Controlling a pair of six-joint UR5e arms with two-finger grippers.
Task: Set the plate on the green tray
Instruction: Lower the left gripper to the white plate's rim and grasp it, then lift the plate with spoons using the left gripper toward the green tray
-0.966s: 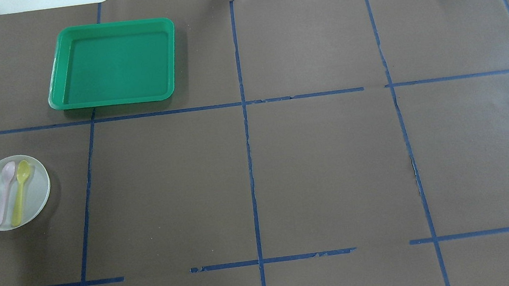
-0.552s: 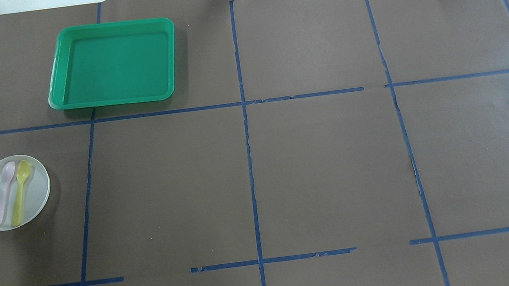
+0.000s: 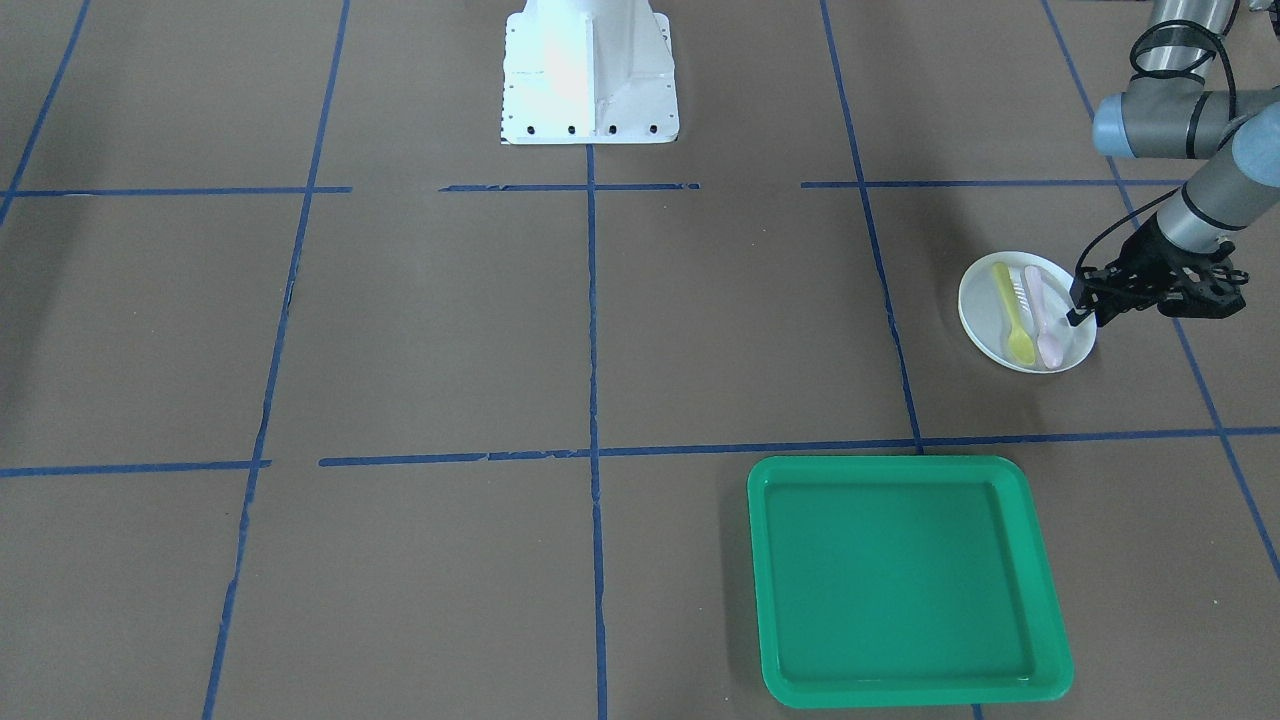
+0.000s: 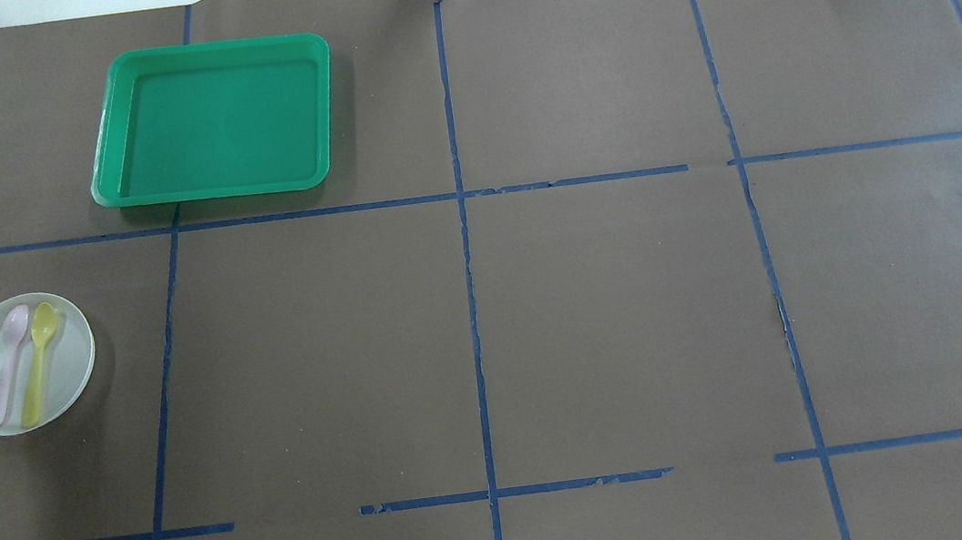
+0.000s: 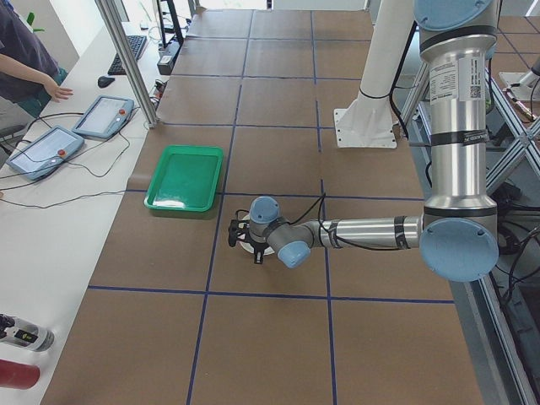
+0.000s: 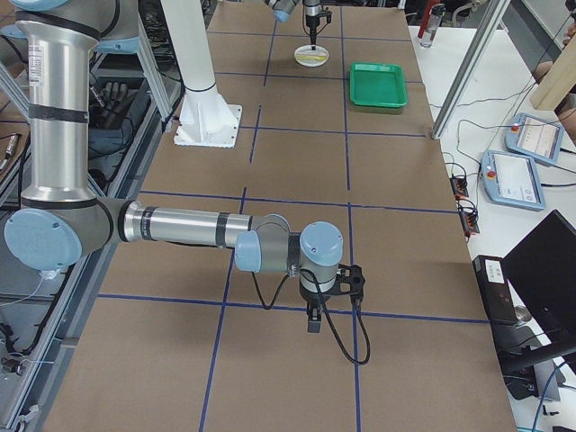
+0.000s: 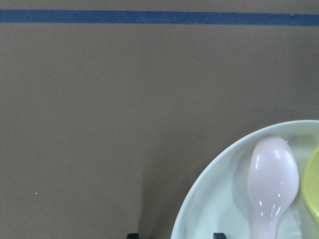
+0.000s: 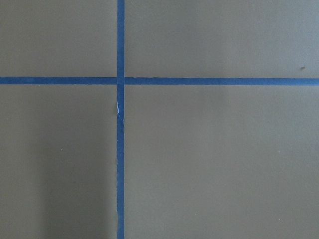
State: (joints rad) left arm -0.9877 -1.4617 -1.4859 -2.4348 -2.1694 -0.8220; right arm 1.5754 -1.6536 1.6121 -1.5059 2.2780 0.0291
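1. The table (image 4: 614, 309) is covered in brown paper marked into squares by blue tape (image 4: 472, 308).
2. The left arm (image 5: 371, 229) has its upper section upright and its forearm level, low over the table. A white label (image 5: 460, 80) with a square code sits on the upright section; its print is too small to read.
3. The right arm (image 6: 180, 225) has the same pose. The right gripper (image 6: 313, 324) points straight down over bare paper beside a tape crossing, well apart from all task items. Whether its jaws are apart or together cannot be told.
4. The green tray (image 4: 215, 124) lies flat, well apart from the left gripper (image 3: 1085, 312). It is farther from the robot base than that gripper and nearer the table's centre line.
5. The plate (image 4: 70, 357) rests on the table directly at the left gripper, outside the tray. Its outer rim is under the fingertips, and the rest extends from the gripper toward the table's centre.
6. The left gripper points down at the plate. In the wrist view its jaws are apart, one fingertip (image 7: 132, 235) outside the rim and one inside, not clamped.
7. A pink spoon (image 4: 6, 365) lies on the plate just beside the gripper. A yellow spoon (image 4: 38, 361) lies parallel on the pink spoon's far side.
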